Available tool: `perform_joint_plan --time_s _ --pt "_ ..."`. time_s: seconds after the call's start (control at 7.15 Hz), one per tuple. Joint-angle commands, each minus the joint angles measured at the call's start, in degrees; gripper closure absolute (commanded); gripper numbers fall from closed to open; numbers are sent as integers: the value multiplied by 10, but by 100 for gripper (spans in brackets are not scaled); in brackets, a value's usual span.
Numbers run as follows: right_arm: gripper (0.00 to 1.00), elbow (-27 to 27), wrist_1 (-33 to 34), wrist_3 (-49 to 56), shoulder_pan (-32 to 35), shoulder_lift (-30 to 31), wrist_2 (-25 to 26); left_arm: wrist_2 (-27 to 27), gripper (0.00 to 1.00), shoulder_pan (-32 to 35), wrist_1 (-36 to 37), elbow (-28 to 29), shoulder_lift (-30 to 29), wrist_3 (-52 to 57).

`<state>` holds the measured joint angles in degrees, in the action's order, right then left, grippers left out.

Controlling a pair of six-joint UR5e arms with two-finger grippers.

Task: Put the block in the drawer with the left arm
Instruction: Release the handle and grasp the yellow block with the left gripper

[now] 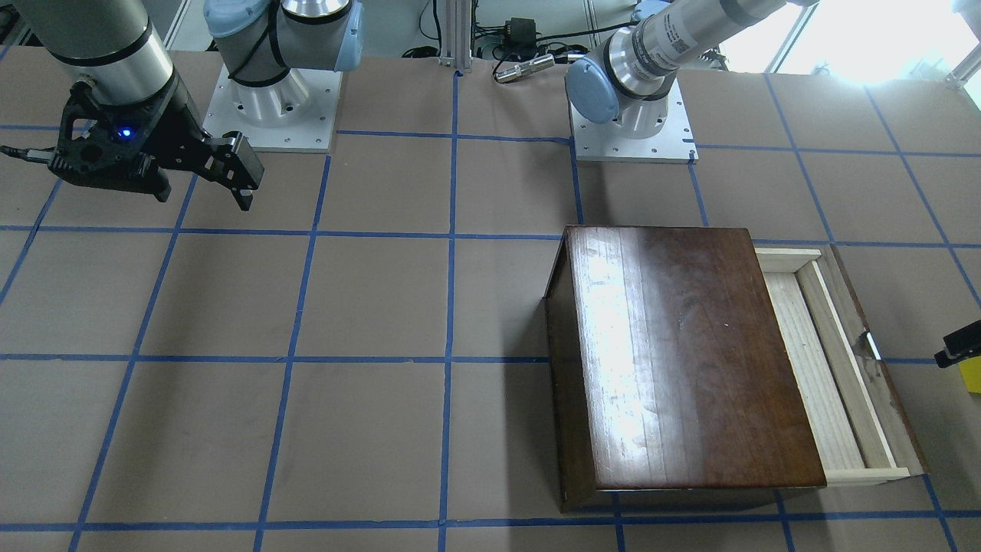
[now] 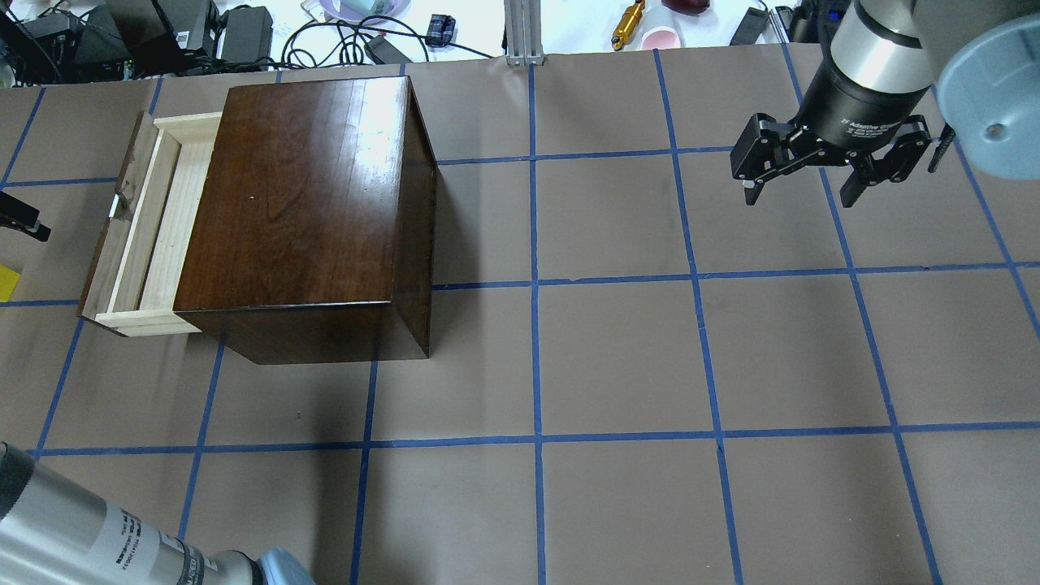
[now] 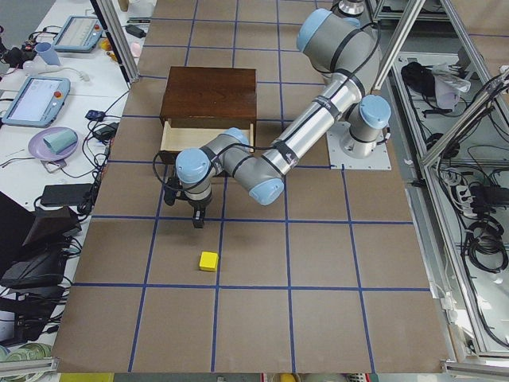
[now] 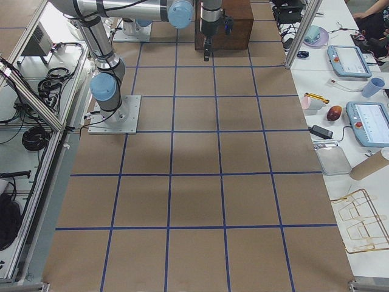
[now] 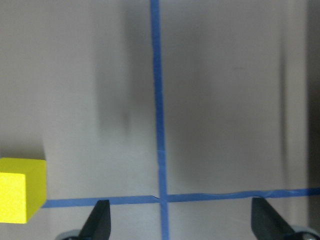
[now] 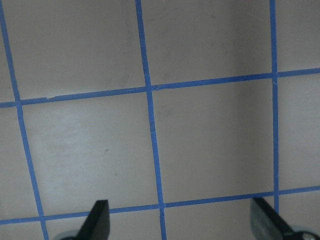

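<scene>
The yellow block [image 3: 208,261] lies on the brown table, out beyond the drawer front; it also shows at a frame edge in the other views [image 1: 972,379] [image 2: 6,283] [image 5: 20,190]. The pale wood drawer [image 2: 154,227] [image 1: 812,360] stands pulled out of the dark-brown box [image 2: 301,211] and holds nothing that I can see. My left gripper [image 5: 182,225] is open and empty; it hovers over the table between drawer and block [image 3: 191,213], with the block off to one side of its fingers. My right gripper [image 2: 804,191] [image 6: 180,225] is open and empty, far from the box.
Blue tape lines grid the table [image 2: 536,357]. Both arm bases [image 1: 272,107] [image 1: 632,126] stand on the robot's side. Cables, tablets and cups lie on benches past the far table edge [image 2: 349,24] [image 3: 48,95].
</scene>
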<state>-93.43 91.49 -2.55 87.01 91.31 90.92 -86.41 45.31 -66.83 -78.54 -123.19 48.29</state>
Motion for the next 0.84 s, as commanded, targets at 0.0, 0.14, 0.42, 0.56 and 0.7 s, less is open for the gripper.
perform_joint_plan --time_s 0.0,0.14,0.42,0.56,0.7 --pt "0 0 0 0 0 0 0 -1 0 -32 26 22 -33 64" --pt "0 0 0 0 0 0 0 -2 0 -42 27 39 -46 87" --pt "0 0 0 0 0 0 0 -22 0 -47 47 75 -83 116" --pt "0 0 0 0 0 0 0 -24 0 -50 70 78 -97 148" --pt "0 0 0 0 0 0 0 -24 0 -54 77 78 -107 159"
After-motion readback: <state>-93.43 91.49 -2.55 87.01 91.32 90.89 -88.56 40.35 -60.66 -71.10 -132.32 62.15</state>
